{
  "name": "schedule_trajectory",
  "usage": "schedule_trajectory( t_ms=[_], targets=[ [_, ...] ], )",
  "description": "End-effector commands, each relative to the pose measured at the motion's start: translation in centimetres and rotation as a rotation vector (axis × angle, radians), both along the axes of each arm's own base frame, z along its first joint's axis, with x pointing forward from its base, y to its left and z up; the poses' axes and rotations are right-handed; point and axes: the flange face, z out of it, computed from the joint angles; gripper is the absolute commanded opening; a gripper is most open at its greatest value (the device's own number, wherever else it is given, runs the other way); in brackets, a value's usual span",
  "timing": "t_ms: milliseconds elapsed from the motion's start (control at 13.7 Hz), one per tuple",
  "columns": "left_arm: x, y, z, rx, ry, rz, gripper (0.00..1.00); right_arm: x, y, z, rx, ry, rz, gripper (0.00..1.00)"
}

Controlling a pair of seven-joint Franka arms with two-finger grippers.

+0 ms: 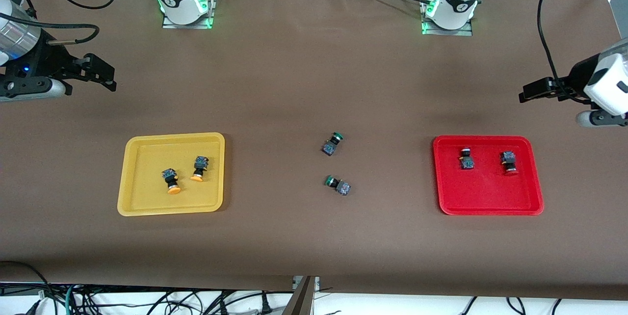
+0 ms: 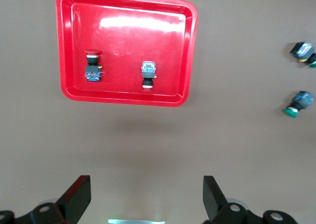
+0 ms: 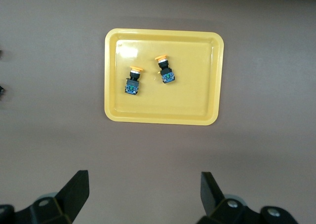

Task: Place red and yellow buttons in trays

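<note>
The yellow tray lies toward the right arm's end and holds two yellow-capped buttons on their sides; they also show in the right wrist view. The red tray lies toward the left arm's end and holds a red-capped button and a second button whose cap colour is unclear; both also show in the left wrist view. My right gripper and left gripper hang open and empty over bare table at their own ends.
Two green-capped buttons lie on the brown table between the trays; they also show in the left wrist view. The arm bases stand along the table edge farthest from the front camera.
</note>
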Motion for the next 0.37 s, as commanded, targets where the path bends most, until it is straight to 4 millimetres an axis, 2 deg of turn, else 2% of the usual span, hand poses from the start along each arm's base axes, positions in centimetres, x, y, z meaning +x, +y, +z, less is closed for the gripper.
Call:
schedule_trajectory(
  t_ms=[0, 146, 292],
  targets=[
    [-0.4, -1.2, 0.0, 0.041, -0.015, -0.032, 1.0, 0.2, 0.0, 0.6, -0.012, -0.011, 0.017, 1.0],
    [1.2, -0.9, -0.5, 0.041, -0.006, -0.027, 1.0, 0.2, -0.1, 0.6, -0.009, -0.012, 0.016, 1.0],
    [1.3, -1.5, -0.2, 0.044, 0.002, -0.031, 1.0, 0.2, -0.2, 0.7, -0.007, -0.014, 0.016, 1.0]
  ],
)
